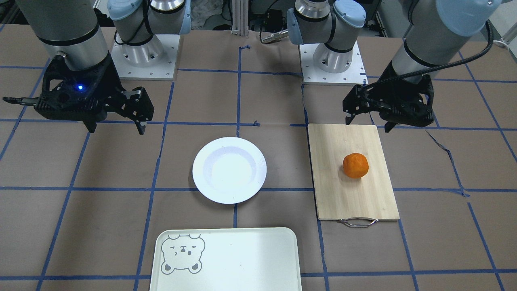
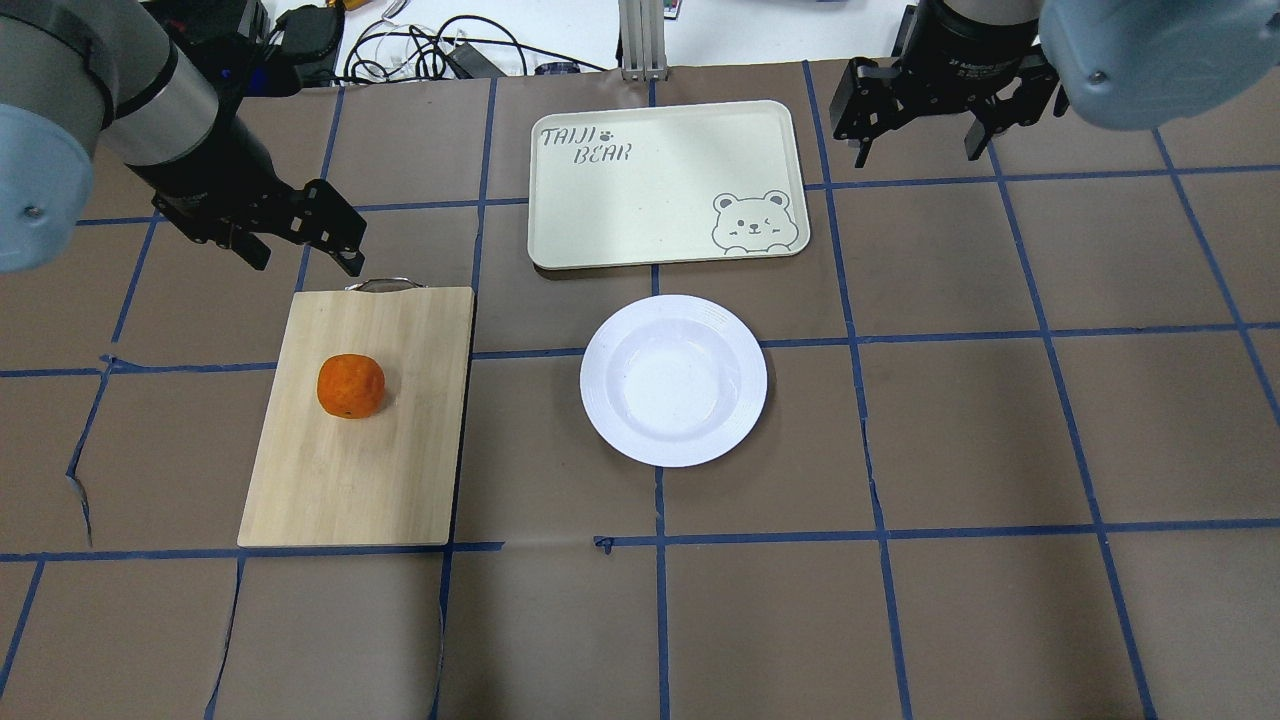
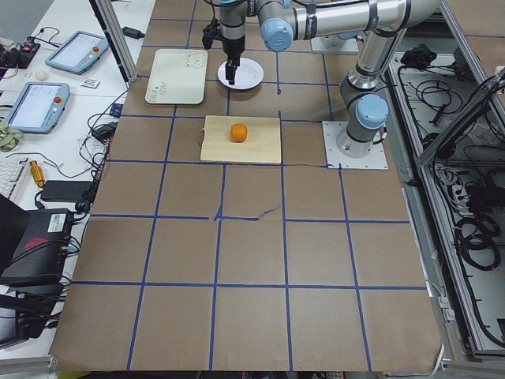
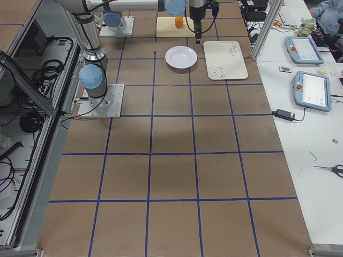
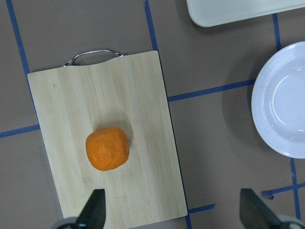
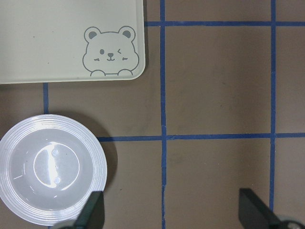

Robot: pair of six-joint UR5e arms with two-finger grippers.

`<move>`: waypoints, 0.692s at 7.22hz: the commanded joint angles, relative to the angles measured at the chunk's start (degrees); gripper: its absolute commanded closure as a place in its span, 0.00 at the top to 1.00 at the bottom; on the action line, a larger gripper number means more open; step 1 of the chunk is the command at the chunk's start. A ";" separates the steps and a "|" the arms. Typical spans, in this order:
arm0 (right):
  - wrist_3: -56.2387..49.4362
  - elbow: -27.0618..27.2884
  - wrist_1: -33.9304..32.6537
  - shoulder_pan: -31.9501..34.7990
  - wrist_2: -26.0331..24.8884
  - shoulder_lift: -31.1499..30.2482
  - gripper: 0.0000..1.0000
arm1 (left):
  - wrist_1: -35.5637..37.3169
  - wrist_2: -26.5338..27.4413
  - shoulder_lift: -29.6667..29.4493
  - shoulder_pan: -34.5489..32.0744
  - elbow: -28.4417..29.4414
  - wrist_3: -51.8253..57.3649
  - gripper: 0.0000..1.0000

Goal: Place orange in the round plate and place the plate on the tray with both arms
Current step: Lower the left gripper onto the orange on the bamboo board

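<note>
- Orange point(image 2: 351, 386): small, round, bright, with dimpled skin; resting near the middle of a bamboo cutting board point(image 2: 380, 480), touched by nothing.
- Round plate point(image 2: 605, 385): glossy white, wide ribbed rim, shallow centre; empty, flat on the table between board and tray, touching neither.
- Tray point(image 2: 660, 180): pale rectangle with rounded corners, grey bear face in one corner, "TAIJI BEAR" lettering opposite; empty, just beyond the plate on the operators' side.
- Left gripper point(image 1: 368, 124): raised above the board, fingers spread wide, grasping nothing.
- Right gripper point(image 1: 117, 130): raised over bare table off the plate's right, fingers likewise parted and empty.
- Board's metal handle point(image 2: 383, 285): at the end away from the robot.
- Surface: brown covering point(image 2: 1000, 420) gridded with blue tape, torn in places.
- Surroundings: cables point(image 2: 430, 45) past the far edge; a side bench with handheld screens point(image 4: 308, 49).
</note>
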 commanded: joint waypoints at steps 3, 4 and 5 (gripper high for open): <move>-0.09 0.00 0.19 0.00 0.00 0.06 1.00 | 10.28 0.06 -2.90 7.84 -12.69 -0.92 1.00; -0.09 0.00 0.19 -0.09 0.00 -0.02 1.00 | 16.17 0.06 -4.56 7.85 -15.78 -1.02 1.00; -0.18 0.00 0.19 -0.35 0.00 -0.02 1.00 | 18.06 0.06 -6.49 7.85 -16.68 -2.85 1.00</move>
